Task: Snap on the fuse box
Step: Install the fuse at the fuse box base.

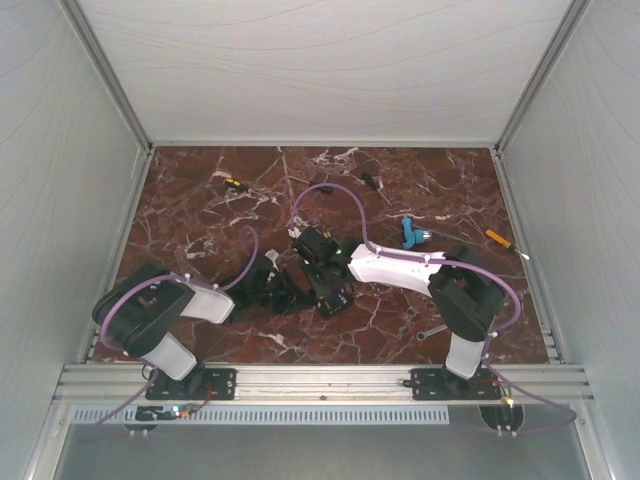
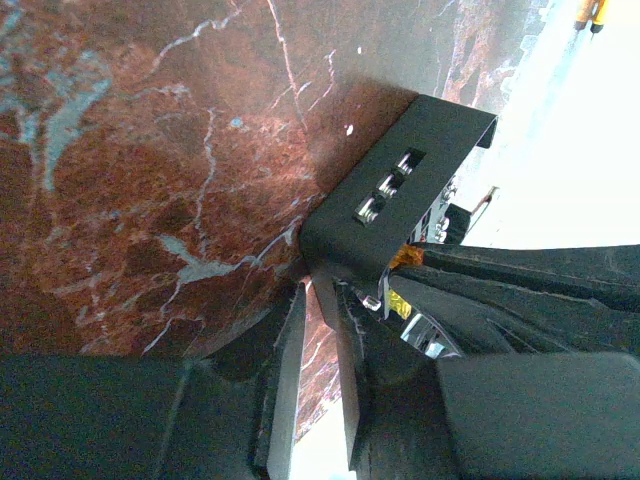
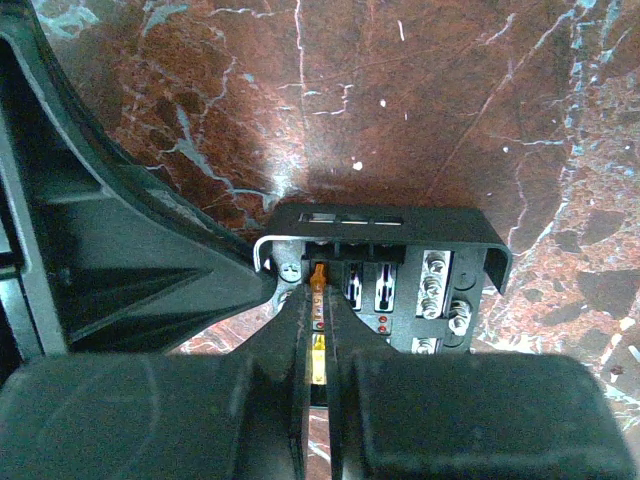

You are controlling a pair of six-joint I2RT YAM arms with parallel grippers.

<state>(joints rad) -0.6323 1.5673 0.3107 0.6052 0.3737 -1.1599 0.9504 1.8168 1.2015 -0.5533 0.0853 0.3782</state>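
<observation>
Where the fuse box was: the fuse box [image 3: 390,232] lay near the middle of the worktop [image 1: 200,210], with a hand on each side of it.
Left hand: the left hand [image 2: 320,300] was nearly closed at one corner of the box.
Right hand: the right hand [image 3: 318,300] was nearly closed over an orange fuse [image 3: 318,272] at the box's edge.
Inside the box: clear fuses [image 3: 368,287] sat beside the orange one, with shiny screws [image 3: 437,290] next to them.
Lid: a clear edge [image 3: 262,250] showed at one corner of the box. I could not tell if the lid was pressed down.
Other things: a blue piece [image 1: 412,234] and a yellow tool [image 1: 497,238] lay well away on the right. A small tool [image 1: 232,183] lay far back on the left.
</observation>
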